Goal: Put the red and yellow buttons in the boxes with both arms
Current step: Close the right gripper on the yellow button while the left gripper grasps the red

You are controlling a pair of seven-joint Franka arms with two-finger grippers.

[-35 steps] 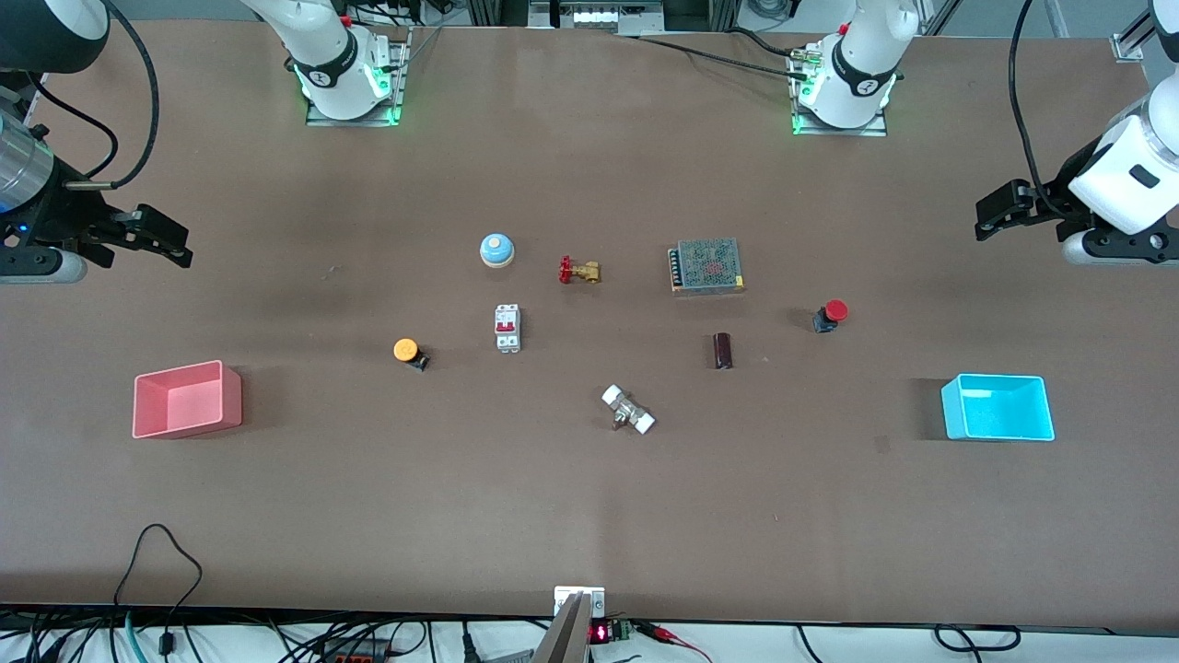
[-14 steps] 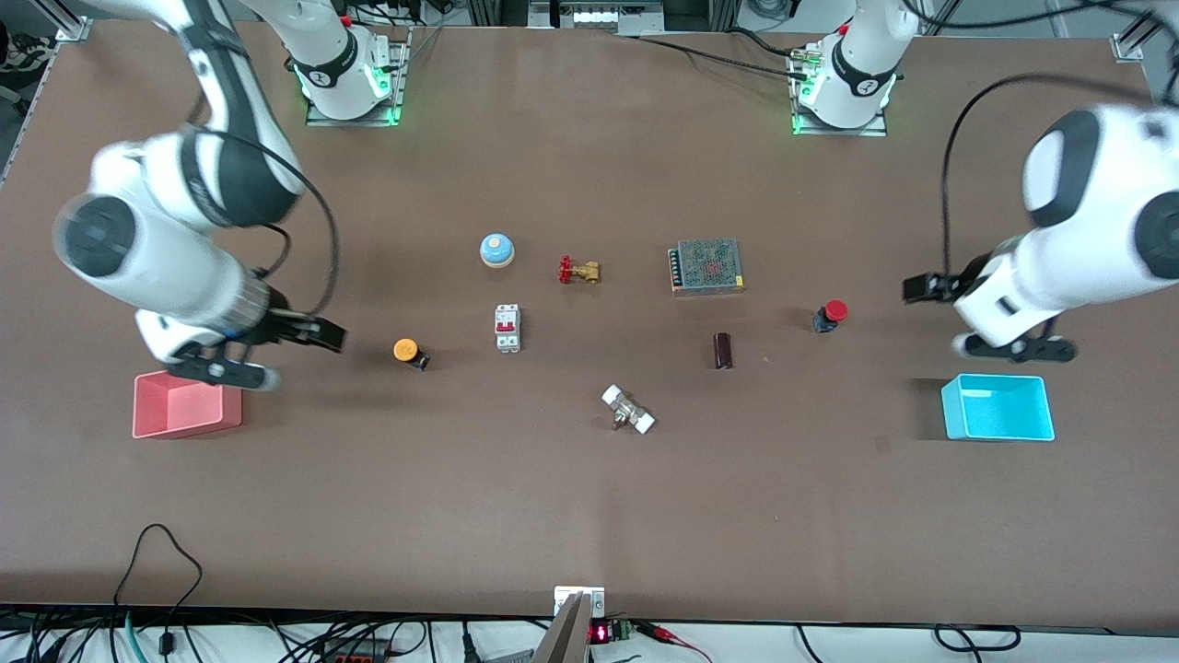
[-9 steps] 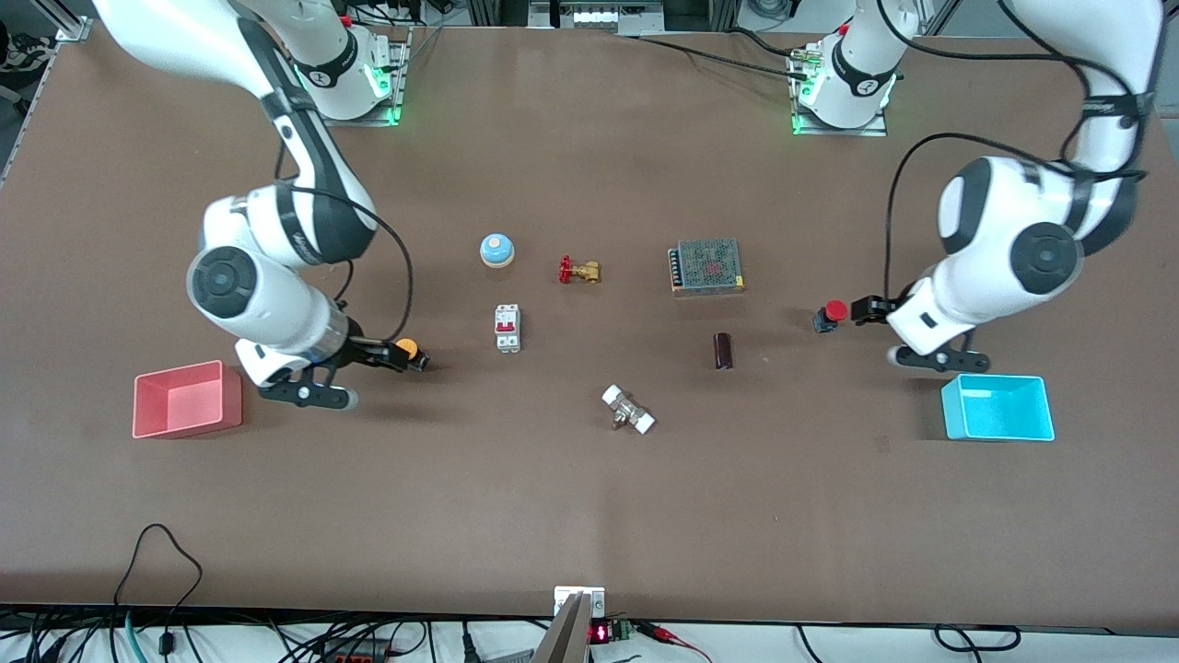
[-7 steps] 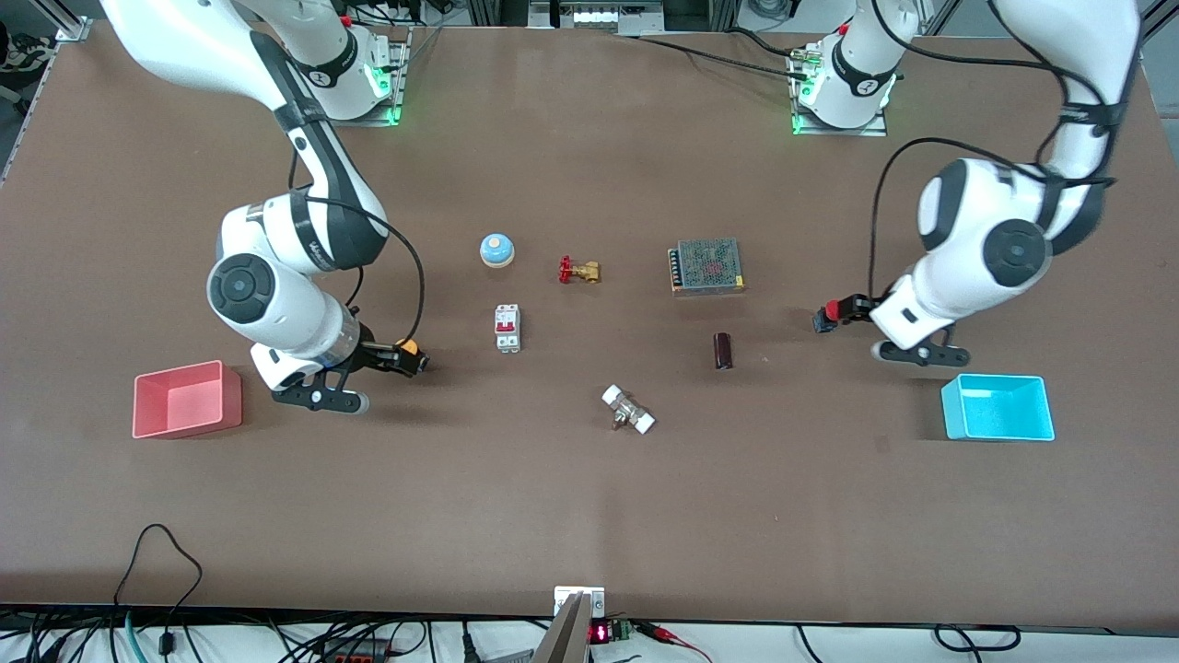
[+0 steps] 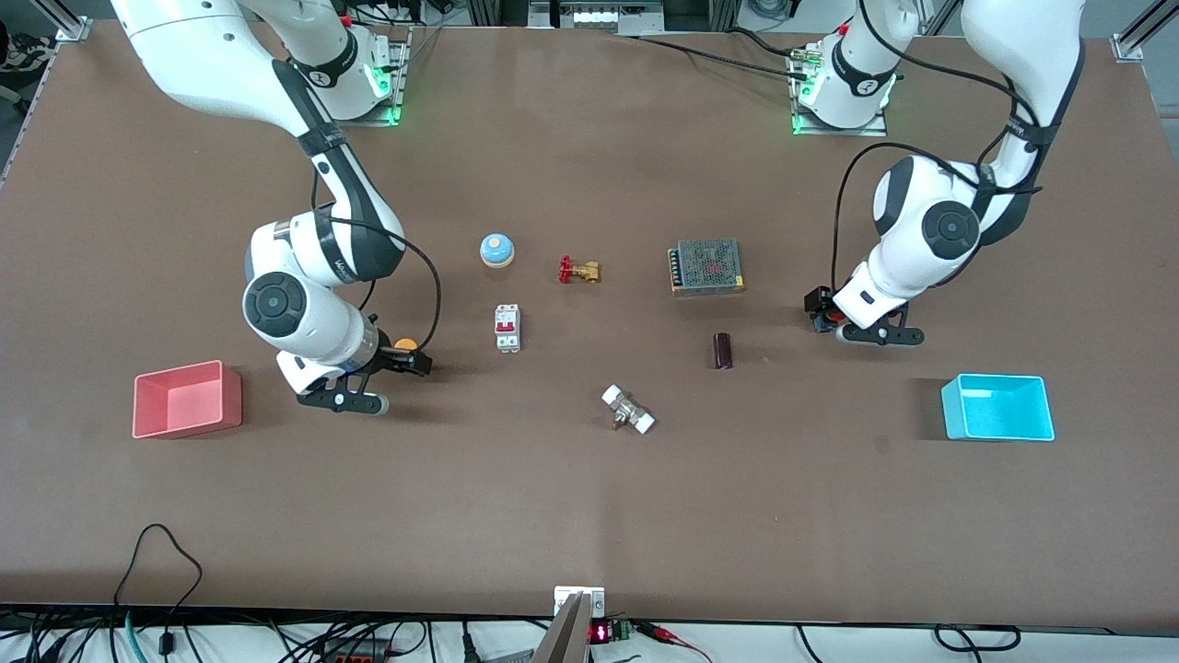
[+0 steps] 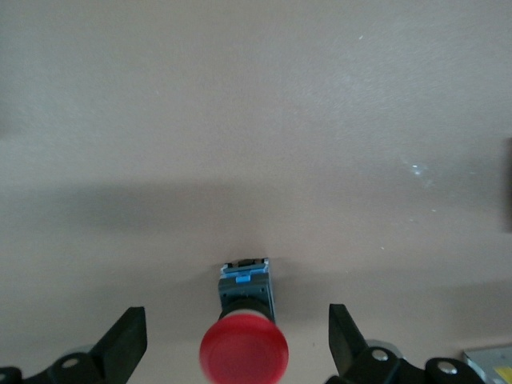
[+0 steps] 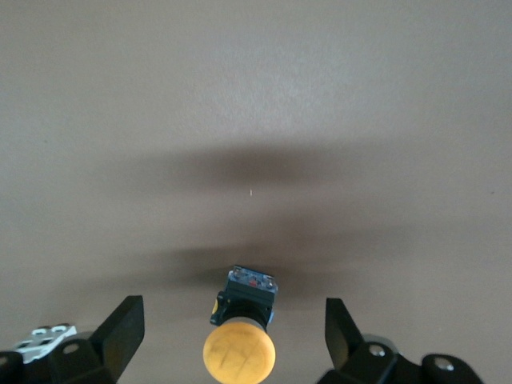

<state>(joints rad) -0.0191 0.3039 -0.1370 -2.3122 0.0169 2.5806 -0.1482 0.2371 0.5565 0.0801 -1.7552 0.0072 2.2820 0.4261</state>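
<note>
The orange-yellow button (image 5: 404, 345) lies on the table between the pink-red box (image 5: 232, 398) and a circuit breaker. My right gripper (image 5: 410, 360) is low over it. In the right wrist view the gripper (image 7: 232, 330) is open with the yellow button (image 7: 238, 352) below its fingers, untouched. My left gripper (image 5: 822, 313) is low over the red button, which it mostly hides in the front view. In the left wrist view the gripper (image 6: 236, 336) is open above the red button (image 6: 244, 354), with gaps on both sides. The cyan box (image 5: 999, 433) stands toward the left arm's end.
In the middle of the table lie a blue dome bell (image 5: 496, 250), a brass valve with a red handle (image 5: 578, 271), a circuit breaker (image 5: 507, 328), a mesh-topped power supply (image 5: 706, 266), a dark cylinder (image 5: 723, 351) and a white fitting (image 5: 628, 410).
Both arms have swung in from the table's ends and come down. Each open gripper is now above its button. The buttons and boxes have not moved.
</note>
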